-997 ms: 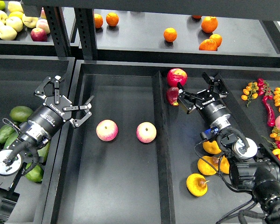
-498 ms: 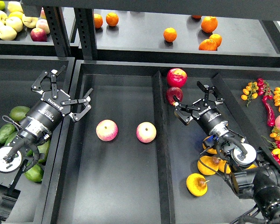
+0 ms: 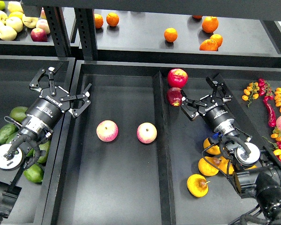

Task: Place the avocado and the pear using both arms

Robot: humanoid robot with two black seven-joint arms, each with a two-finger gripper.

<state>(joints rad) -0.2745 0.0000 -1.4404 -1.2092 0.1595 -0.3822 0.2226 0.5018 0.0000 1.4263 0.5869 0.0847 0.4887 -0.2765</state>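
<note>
The pear [image 3: 197, 184], yellow-orange with a thin brown stem, is lying in the right bin beside more pears [image 3: 212, 165]; the avocados [image 3: 19, 114], smooth green ovals, are lying heaped in the left bin; the left gripper [image 3: 62, 92] is hovering spread and empty near them; the right gripper [image 3: 207, 99] is hovering spread beside a dark red apple [image 3: 174, 96].

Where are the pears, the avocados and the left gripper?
pears [image 3: 198, 185]: head view, lower right, on the front pear's skin.
avocados [image 3: 20, 113]: head view, far left, top of the upper one.
left gripper [image 3: 62, 89]: head view, between its open fingers.
</note>
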